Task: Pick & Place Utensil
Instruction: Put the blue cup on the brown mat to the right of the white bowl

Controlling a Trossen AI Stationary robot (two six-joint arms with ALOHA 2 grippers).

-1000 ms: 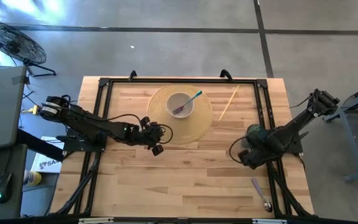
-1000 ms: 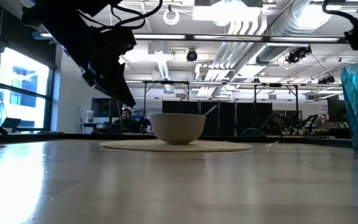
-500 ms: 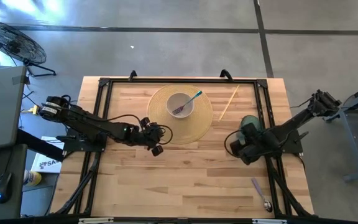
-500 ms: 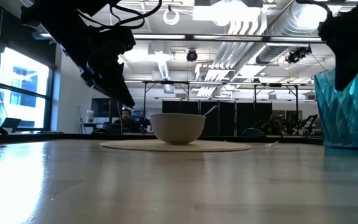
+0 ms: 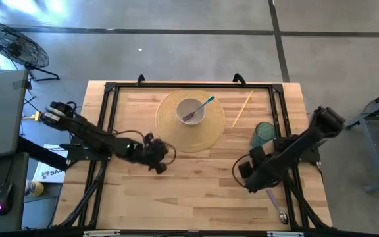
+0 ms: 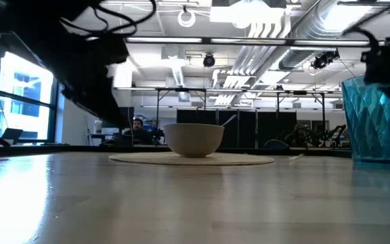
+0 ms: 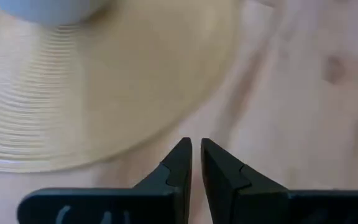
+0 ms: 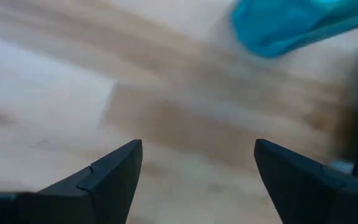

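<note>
A purple-handled spoon [image 5: 276, 205] lies flat on the table near its front right corner. A white bowl [image 5: 191, 110] stands on a round woven mat [image 5: 176, 135] at the far middle, with a teal-handled utensil [image 5: 202, 105] leaning in it. My right gripper [image 5: 243, 179] hangs open over bare wood, between the spoon and a teal cup [image 5: 264, 133], with nothing between its fingers [image 8: 114, 165]. My left gripper [image 5: 158, 162] is shut and empty just off the mat's near edge [image 7: 104, 124].
A thin wooden stick [image 5: 242, 108] lies right of the mat. The teal cup [image 6: 371, 122] stands upright by the right rail. A black frame [image 5: 108, 118] borders the table's left, far and right sides. Bare wood spans the near half.
My right gripper has drawn away from the teal cup, toward the table's left and down, tipping more steeply downward. The cup has shifted a little toward the table's left and now stands alone. My left gripper has moved slightly toward the near edge and lower.
</note>
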